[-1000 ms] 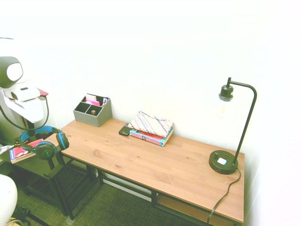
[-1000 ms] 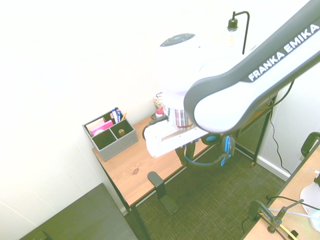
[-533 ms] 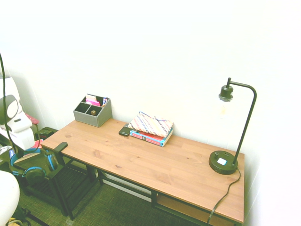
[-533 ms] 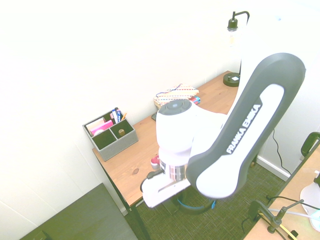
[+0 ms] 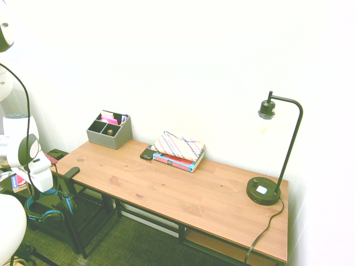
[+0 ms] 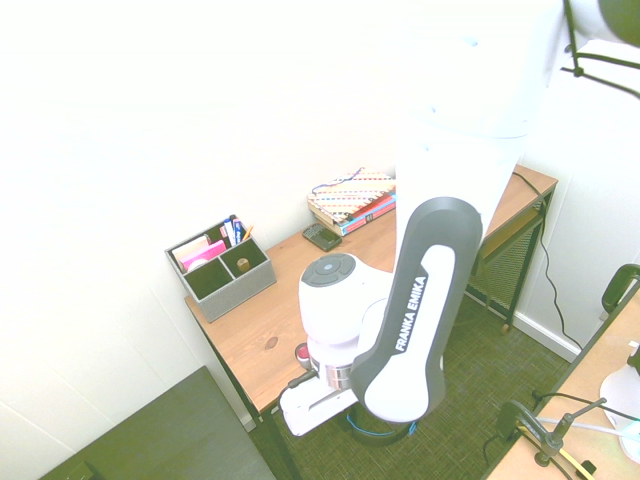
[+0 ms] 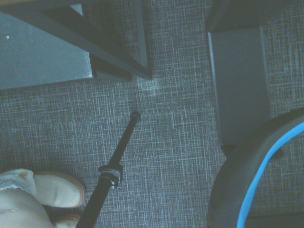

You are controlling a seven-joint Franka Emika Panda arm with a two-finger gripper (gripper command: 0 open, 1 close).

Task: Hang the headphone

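The gripper [image 5: 43, 187] is closed on the headphone [image 5: 51, 215], which hangs beneath it beside the desk [image 5: 166, 185]'s near end. Carrying seems underway; next, probably, line the headband up over the black hook [image 5: 71, 173].

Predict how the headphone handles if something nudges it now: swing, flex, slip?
Likely swings: the headphone hangs below the gripper, off the desk. Band probably flexes a little but keeps its curve, seen as a smooth arc. Might twist, since the bulky ear cups hang low.
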